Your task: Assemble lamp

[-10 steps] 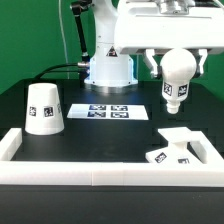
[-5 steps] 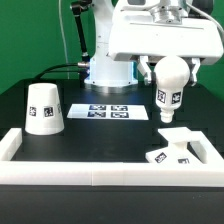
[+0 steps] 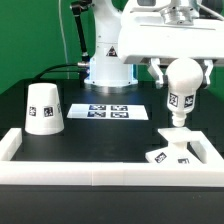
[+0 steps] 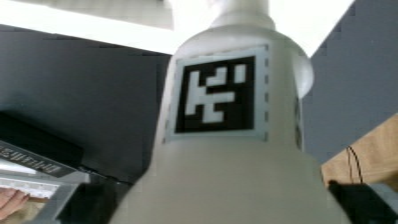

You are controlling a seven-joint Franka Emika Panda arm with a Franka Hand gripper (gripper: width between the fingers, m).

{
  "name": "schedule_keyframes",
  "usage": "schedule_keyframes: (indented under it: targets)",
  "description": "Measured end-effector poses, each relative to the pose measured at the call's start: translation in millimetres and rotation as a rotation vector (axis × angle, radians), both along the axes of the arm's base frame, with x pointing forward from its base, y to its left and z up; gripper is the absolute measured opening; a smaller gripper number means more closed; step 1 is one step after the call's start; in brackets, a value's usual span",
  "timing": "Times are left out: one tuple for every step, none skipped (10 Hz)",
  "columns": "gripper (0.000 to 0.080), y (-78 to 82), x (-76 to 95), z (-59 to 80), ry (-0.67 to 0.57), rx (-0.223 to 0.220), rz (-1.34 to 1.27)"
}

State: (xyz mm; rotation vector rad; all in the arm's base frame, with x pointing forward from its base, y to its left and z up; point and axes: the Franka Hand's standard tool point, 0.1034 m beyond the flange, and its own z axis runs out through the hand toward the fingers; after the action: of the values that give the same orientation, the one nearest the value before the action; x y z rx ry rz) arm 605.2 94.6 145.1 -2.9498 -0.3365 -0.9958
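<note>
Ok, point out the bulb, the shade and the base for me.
bulb (image 3: 183, 78): exterior view, on its rounded ball top.
shade (image 3: 44, 97): exterior view, on its side wall above the tag.
base (image 3: 176, 146): exterior view, on its white upper surface.

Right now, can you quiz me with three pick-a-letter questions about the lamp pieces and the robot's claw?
1. Where does the shade stand?
A. On the table, at the exterior view's left
B. High in the air
C. Under the table

2. What colour are the lamp parts?
A. Red
B. White
C. Blue

3. What is the gripper doing?
A. Open, holding nothing
B. Shut on the bulb
C. Shut on the shade

Answers:
1 A: the shade sits alone on the black tabletop.
2 B: shade, bulb and base are all white.
3 B: the fingers clasp the bulb's round top.
</note>
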Motion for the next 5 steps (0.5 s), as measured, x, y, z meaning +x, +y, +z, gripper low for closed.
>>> schedule_keyframes:
  targets:
    - [0.0576, -1.6, -0.8, -1.3, 0.003, -0.002, -0.001]
    - [0.0576, -2.4, -0.9, -1.7, 0.003, -0.002, -0.002]
    - [0.0576, -2.4, -0.4, -2.3, 0.004, -0.002, -0.002]
    - [0.0576, -3.2, 5.2, -3.2, 0.000, -0.001, -0.004]
    - [0.0576, -4.7, 9.6, -5.0, -0.002, -0.002, -0.006]
